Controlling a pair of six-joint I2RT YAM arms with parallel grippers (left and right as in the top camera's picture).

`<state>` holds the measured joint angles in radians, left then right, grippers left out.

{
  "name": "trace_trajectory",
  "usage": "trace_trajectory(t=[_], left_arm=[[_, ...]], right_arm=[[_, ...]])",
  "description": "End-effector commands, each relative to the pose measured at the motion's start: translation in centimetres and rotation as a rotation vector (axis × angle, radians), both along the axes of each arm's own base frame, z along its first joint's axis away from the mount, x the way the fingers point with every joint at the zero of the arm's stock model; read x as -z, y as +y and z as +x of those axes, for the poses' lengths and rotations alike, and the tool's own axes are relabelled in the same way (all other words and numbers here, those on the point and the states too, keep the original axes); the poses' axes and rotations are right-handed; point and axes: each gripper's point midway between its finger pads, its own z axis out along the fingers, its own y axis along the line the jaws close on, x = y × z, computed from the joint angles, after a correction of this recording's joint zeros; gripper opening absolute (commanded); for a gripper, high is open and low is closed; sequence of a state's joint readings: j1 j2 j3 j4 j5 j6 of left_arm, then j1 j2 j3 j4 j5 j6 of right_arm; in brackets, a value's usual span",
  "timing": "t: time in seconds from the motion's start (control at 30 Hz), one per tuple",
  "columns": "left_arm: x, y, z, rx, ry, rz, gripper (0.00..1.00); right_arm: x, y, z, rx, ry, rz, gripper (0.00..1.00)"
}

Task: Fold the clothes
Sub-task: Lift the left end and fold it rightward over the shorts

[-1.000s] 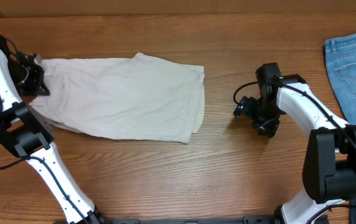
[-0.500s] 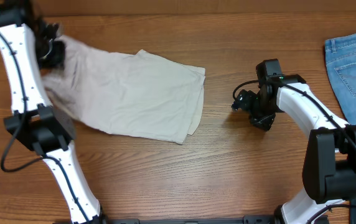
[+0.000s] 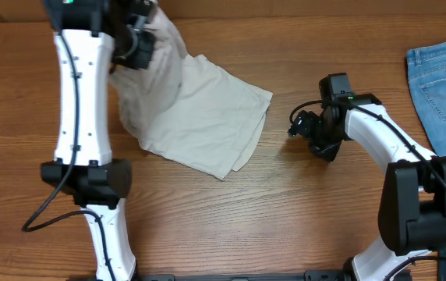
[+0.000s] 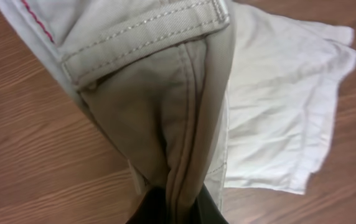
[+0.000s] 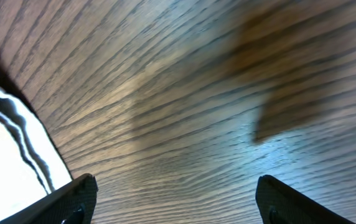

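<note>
- Beige shorts (image 3: 207, 117) lie up-left of centre on your bench (image 3: 285, 218), with one end lifted off the wood.
- Your left hand (image 3: 136, 45) is clamped on that raised end. The wrist view shows fabric pinched between the fingers (image 4: 206, 208).
- Your right hand (image 3: 301, 131) hangs over bare wood, spread wide and holding nothing.
- Blue jeans (image 3: 445, 78) lie at the far right edge.

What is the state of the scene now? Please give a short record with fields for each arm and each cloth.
left pincer: shut on the shorts, near the far left part of the table
shorts: off-white; one end held up, the rest lying rumpled on the table
right pincer: open, empty, over bare wood, to the right of the shorts
jeans: blue denim, at the right edge, apart from both arms
fold: not yet done
</note>
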<state>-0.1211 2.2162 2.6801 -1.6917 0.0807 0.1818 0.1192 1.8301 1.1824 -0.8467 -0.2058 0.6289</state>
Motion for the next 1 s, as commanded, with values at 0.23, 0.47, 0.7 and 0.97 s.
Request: trace_trajectory(t=[0.23,0.47,0.7,0.97], left_arm=[[1.4,-7.1,-2.5,0.138,0.067,-0.008,0.04],[6.0,-8.8,-4.5,0.185,0.219,0.026,0.04],[9.3,-10.8,-5.5,0.231,0.279,0.034,0.04],[11.3,-14.3,-5.7,0.297,0.271,-0.033,0.08]], right_arm=[[2.2,1.4,0.0,0.036,0.003,0.079,0.86],[2.1,1.6,0.4,0.036,-0.014,0.090,0.86],[2.1,1.6,0.4,0.036,-0.015,0.090,0.86],[2.0,1.9,0.3,0.034,-0.009,0.107,0.86]])
